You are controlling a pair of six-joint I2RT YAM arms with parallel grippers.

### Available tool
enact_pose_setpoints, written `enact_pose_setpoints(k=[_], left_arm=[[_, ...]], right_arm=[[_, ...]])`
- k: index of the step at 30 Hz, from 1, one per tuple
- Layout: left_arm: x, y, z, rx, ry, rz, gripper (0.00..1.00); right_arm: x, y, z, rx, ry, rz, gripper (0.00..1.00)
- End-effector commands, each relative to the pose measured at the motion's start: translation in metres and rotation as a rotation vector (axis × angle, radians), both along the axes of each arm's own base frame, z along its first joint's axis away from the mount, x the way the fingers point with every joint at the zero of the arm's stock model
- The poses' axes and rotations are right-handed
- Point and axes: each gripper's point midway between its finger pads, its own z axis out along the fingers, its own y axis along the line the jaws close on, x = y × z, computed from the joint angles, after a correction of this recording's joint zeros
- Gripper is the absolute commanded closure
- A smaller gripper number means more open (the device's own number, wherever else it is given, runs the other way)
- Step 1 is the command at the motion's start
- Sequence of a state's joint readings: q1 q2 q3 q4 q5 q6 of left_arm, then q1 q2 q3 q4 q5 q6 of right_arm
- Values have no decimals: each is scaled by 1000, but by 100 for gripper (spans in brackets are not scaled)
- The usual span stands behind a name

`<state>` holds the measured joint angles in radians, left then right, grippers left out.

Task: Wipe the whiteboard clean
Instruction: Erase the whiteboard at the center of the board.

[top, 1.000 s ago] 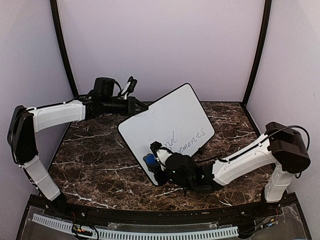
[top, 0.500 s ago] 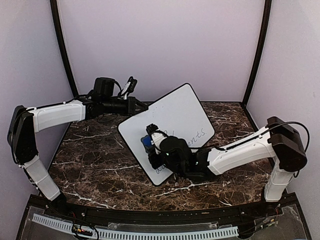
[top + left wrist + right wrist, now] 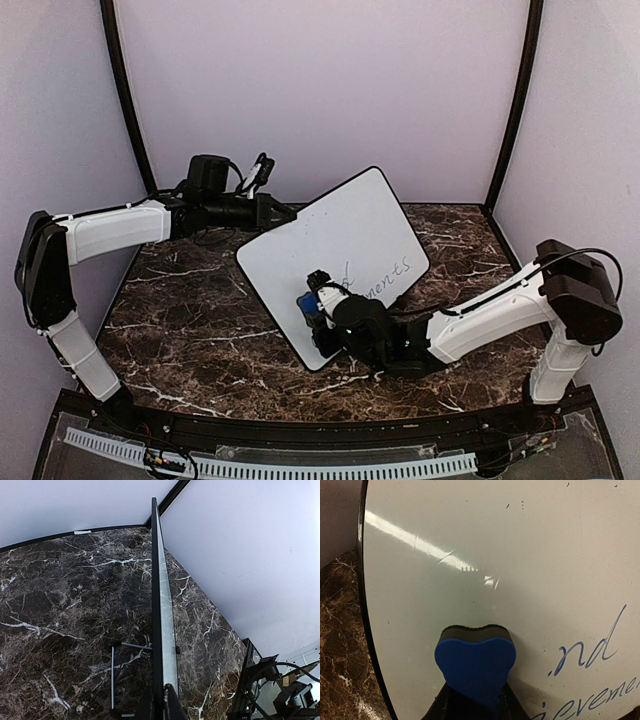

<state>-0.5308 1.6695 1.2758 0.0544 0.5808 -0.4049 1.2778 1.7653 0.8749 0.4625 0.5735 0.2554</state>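
Note:
The whiteboard (image 3: 330, 245) stands tilted on the marble table, white with a thin black frame and blue handwriting on its lower right. My left gripper (image 3: 280, 213) is shut on its upper left edge; the left wrist view shows the board edge-on (image 3: 163, 625) between the fingers. My right gripper (image 3: 318, 312) is shut on a blue eraser block (image 3: 307, 303). In the right wrist view the eraser (image 3: 475, 662) presses its dark felt face against the board (image 3: 470, 555), left of the blue writing (image 3: 592, 652).
The dark marble table (image 3: 180, 300) runs to black rails at the front. A wire stand (image 3: 117, 677) props the board from behind. The purple back wall (image 3: 320, 90) stands close behind the board.
My right gripper swept the eraser up and left over the board's lower left, then came back down and right. The writing under that path is gone. The left arm has not moved.

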Motion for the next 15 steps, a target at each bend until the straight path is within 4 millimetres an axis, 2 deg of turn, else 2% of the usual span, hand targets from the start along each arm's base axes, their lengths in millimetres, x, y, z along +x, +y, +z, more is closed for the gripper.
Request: enact_pose_setpoints(k=[1,6,9,12,15], left_arm=[[-26,-14,-8,17,27,-82,100],[-26,-14,-9,23,23,-79,100],[-25,-14,-9,27,21,-77,100],[-25,-14,-9,29,18,-77,100],[-25,-14,-8,27,19,-79,100]], right_arm=[[3,4,-4,-46,-12,2,76],[11,45,37,10,-66,43,76],[12,66,50,20,-78,62,76],[10,77,50,13,-79,71,76],[8,76,39,-10,-57,61,76]])
